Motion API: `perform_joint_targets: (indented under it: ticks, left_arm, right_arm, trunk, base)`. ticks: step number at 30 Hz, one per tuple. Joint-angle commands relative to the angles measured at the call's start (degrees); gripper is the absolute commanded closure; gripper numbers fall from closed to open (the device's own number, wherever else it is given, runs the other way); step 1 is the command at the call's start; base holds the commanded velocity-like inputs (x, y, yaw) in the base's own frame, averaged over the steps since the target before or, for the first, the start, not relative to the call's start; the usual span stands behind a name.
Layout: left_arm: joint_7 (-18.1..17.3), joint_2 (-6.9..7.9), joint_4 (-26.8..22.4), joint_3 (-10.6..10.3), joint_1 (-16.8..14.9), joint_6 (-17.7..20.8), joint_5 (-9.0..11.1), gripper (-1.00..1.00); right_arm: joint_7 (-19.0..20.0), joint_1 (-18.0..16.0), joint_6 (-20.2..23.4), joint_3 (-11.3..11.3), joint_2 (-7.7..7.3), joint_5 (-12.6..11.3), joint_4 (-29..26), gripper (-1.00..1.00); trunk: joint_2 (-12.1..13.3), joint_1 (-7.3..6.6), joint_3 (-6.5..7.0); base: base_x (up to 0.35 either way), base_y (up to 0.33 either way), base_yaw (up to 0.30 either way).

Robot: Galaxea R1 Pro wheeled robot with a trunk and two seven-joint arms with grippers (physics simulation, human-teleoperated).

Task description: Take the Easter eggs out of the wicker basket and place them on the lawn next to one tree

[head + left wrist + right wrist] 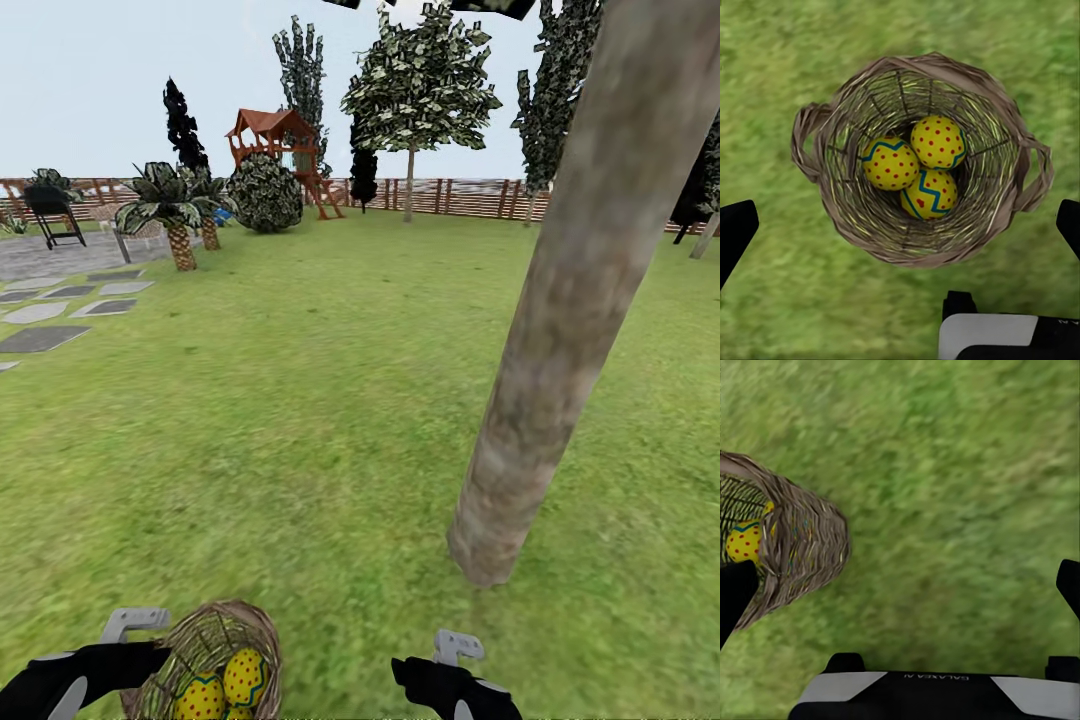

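Note:
The wicker basket stands on the lawn, seen straight down in the left wrist view. Three Easter eggs lie together inside it: one, another and a third, all yellow with red dots and blue zigzags. My left gripper hangs above the basket, open, its dark fingertips far apart. In the head view the basket is at the bottom left beside my left arm. My right gripper is open over bare grass, with the basket off to one side. The tree rises just ahead to the right.
A grey paved area with stepping stones lies far left, short palms beyond it. A round bush, a playhouse and a brown slat fence stand at the back. Open grass spreads around the trunk's base.

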Motion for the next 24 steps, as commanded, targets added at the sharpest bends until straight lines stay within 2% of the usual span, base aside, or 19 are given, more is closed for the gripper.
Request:
perform_joint_targets:
  ticks: [1,8,15,19,22,24]
  left_arm:
    - [0.4,0.06,0.0,-0.1,0.0,0.2,0.5,-1.00]
    - [0.0,0.05,-0.4,-0.2,-0.2,0.4,0.6,-1.00]
    - [-0.4,0.05,-0.5,-0.2,-2.8,1.5,0.8,-1.00]
    - [-0.7,-0.26,0.8,-0.2,-7.1,4.4,0.8,-1.00]
    - [-2.1,-1.43,5.1,-0.3,-11.0,6.1,0.7,-1.00]
    - [-3.6,-2.58,11.2,-0.5,-14.8,6.4,0.6,-1.00]
  right_arm:
    - [-0.4,0.0,0.2,0.1,0.00,-0.5,-0.1,-1.00]
    - [-0.4,0.0,0.2,-0.1,-0.07,-0.6,-0.1,-1.00]
    - [-0.3,0.0,0.2,-0.1,-0.09,-0.6,-0.1,-1.00]
    - [-0.3,0.0,0.2,-0.1,-0.13,-0.6,-0.1,-1.00]
    - [-0.3,0.0,0.2,-0.1,-0.12,-0.5,-0.1,-1.00]
    - [-0.3,0.0,0.2,-0.1,-0.11,-0.5,-0.1,-1.00]
  trunk:
    - [-0.1,0.01,-0.09]
    - [-0.1,0.01,-0.09]
    - [-0.1,0.01,-0.09]
    - [-0.1,0.01,-0.09]
    - [-0.1,0.01,-0.09]
    - [-0.1,0.01,-0.09]
  base:
    - [-0.051,0.092,0.000]
    - [-0.019,0.035,0.000]
    - [-0.002,0.004,0.000]
    - [0.000,0.000,0.000]
    - [0.000,0.000,0.000]
    - [0.000,0.000,0.000]
